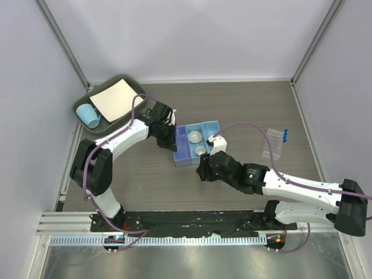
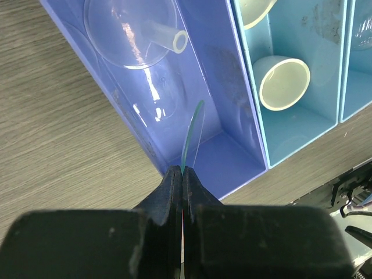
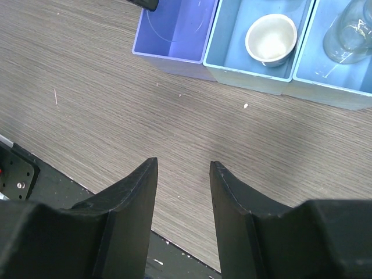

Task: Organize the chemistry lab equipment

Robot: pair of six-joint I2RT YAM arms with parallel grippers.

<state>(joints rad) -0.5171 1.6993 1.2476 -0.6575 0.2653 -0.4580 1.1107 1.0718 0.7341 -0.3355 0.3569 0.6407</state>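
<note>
My left gripper (image 2: 182, 172) is shut on the edge of a thin clear glass disc (image 2: 193, 131) and holds it upright over the dark-blue compartment of the divided box (image 2: 104, 87). A clear funnel (image 2: 133, 35) lies in that compartment. A round whitish dish (image 2: 283, 81) sits in the adjacent light-blue compartment. In the top view the left gripper (image 1: 171, 142) is at the box's left end. My right gripper (image 3: 183, 168) is open and empty over bare table just in front of the box (image 3: 174, 58). It sees a whitish dish (image 3: 271, 38) and a clear flask (image 3: 349, 35).
A clear rack with blue-capped tubes (image 1: 276, 142) lies right of the box (image 1: 187, 161). A dark tray (image 1: 125, 81) at the back left holds a white sheet and a light-blue cup (image 1: 88, 115). The right gripper (image 1: 203, 170) sits near the box's front edge.
</note>
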